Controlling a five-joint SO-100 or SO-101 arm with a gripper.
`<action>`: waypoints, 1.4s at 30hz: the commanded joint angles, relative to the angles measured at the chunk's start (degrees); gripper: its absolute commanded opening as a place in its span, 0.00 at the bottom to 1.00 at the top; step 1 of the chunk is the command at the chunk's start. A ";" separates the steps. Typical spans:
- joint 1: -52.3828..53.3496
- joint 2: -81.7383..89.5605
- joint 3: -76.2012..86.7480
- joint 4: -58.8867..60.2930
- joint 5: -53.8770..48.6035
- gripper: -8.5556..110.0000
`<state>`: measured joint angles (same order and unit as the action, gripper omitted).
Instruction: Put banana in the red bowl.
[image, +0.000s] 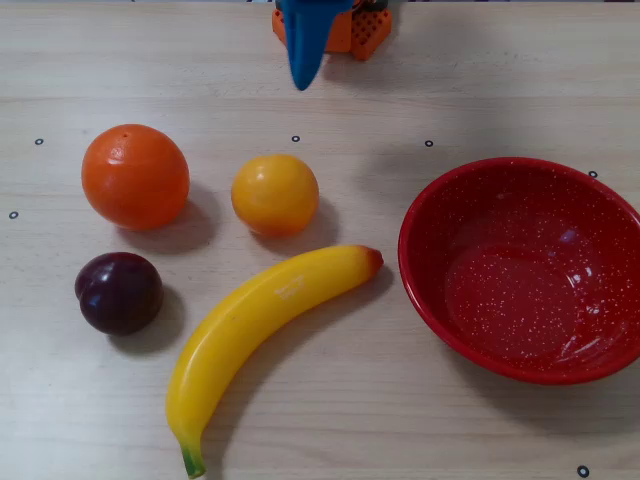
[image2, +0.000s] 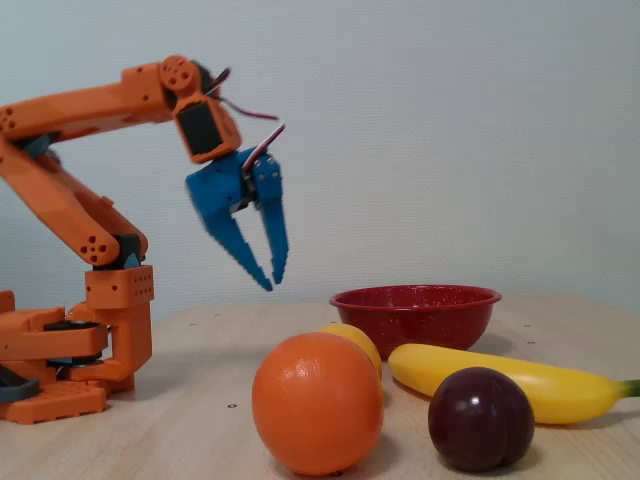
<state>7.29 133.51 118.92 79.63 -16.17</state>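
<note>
The wooden table (image: 480, 70) is seen from above, with the red bowl (image: 525, 268) at the right edge of the overhead frame: wide, glossy, finely white-speckled, nothing in it. The banana (image: 262, 335) is laid diagonally at lower centre, long and curved, glossy yellow, its reddish-orange tip pointed at the bowl but just apart from the rim, its green stem end near the bottom edge; a small pale mark is seen on its skin. An orange (image: 135, 176) is placed at upper left, a yellow-orange ball fruit (image: 275, 194) just above the banana, a dark plum (image: 119, 292) at left. In the fixed view the blue gripper (image2: 271, 282) is held raised in the air at upper left, jaws slightly parted, nothing held.
</note>
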 joint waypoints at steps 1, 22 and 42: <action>1.49 -2.46 -9.05 -0.09 -0.88 0.07; 10.99 -37.27 -47.37 5.10 -24.96 0.07; 7.56 -64.34 -74.88 15.29 -30.67 0.12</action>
<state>17.14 66.97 49.92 94.22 -45.97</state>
